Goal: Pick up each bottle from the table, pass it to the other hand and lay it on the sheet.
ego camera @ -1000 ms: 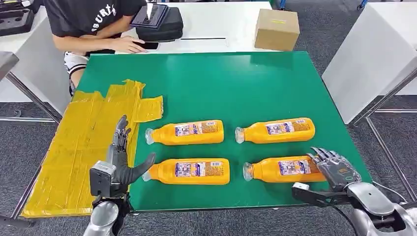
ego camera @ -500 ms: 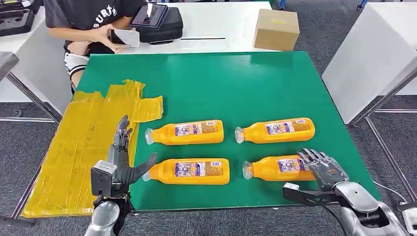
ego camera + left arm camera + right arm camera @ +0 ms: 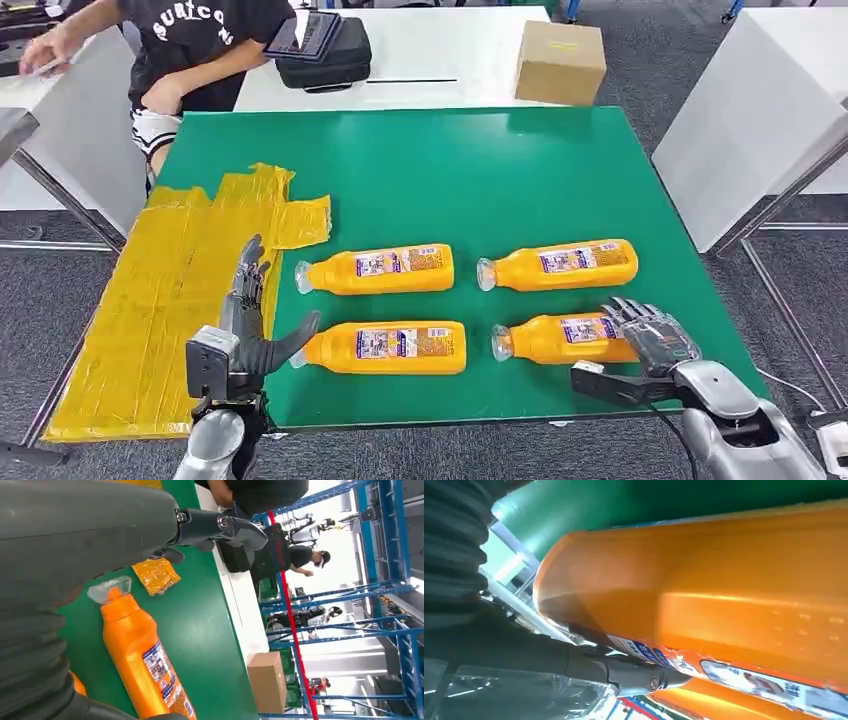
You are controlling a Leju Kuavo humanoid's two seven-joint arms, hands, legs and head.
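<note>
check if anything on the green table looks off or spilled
Nothing spilled. The four orange bottles lie in tidy rows. Only the yellow sheet looks odd: crinkled, patched from taped strips and overhanging the table's left edge.

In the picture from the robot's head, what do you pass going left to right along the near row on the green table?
Yellow sheet → left hand → near-left bottle → near-right bottle → right hand, which lies against that bottle's base end.
</note>
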